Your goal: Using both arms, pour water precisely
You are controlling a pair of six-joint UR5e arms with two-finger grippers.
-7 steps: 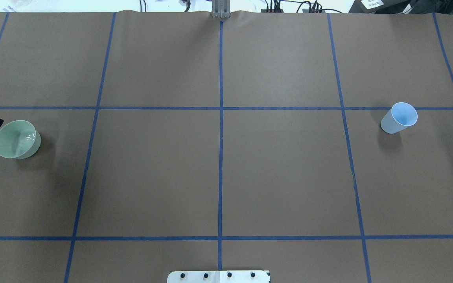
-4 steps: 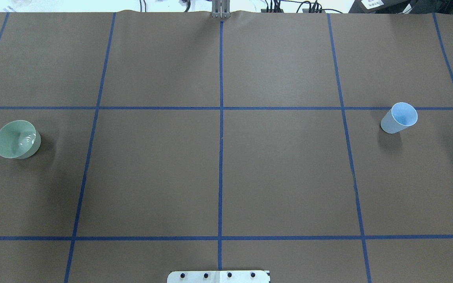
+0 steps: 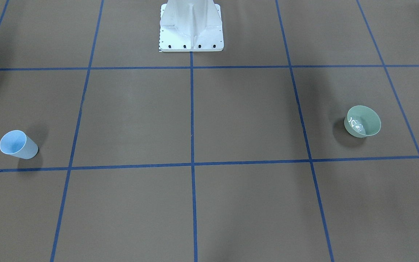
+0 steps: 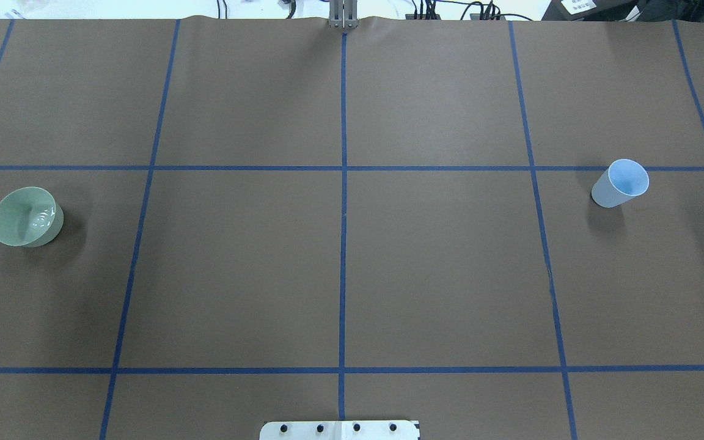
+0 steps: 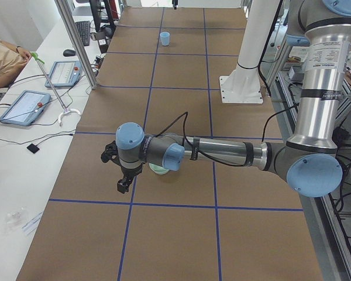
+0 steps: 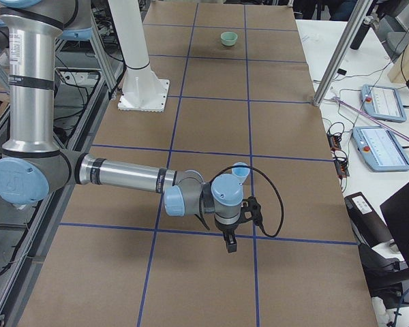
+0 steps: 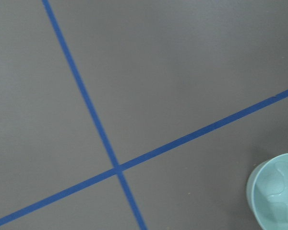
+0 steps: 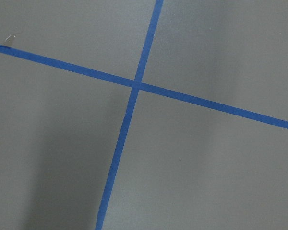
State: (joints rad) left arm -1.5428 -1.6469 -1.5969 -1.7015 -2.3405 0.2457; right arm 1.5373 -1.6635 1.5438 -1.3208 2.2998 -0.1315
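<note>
Two black two-fingered grippers are shown only in the side views, each hanging at the end of a grey-silver arm with light-blue joint caps. The left gripper (image 5: 123,175) is seen pointing down over the brown paper-covered table (image 4: 437,275), just beside the pale green bowl (image 4: 25,216), and nothing is seen between its fingers. The right gripper (image 6: 230,237) is seen likewise pointing down, close to the light-blue paper cup (image 4: 620,183), again with nothing seen in it. Both grippers are spread wide open.

Water (image 3: 356,125) is seen as white glints and faint ripples in the bottom of the green bowl, which stands upright at the robot's left end of the table. The blue cup stands upright far off at the right end, and no liquid can be made out in it. Blue tape lines divide the table into squares, and a white bolted pedestal (image 3: 191,25) stands at the robot's side.

As a judgement, the pour appears finished and the right arm is at rest, while the left arm is still moving. If further handling is needed, each vessel is best approached from the side and gripped gently, so the thin cup wall is not crushed.
</note>
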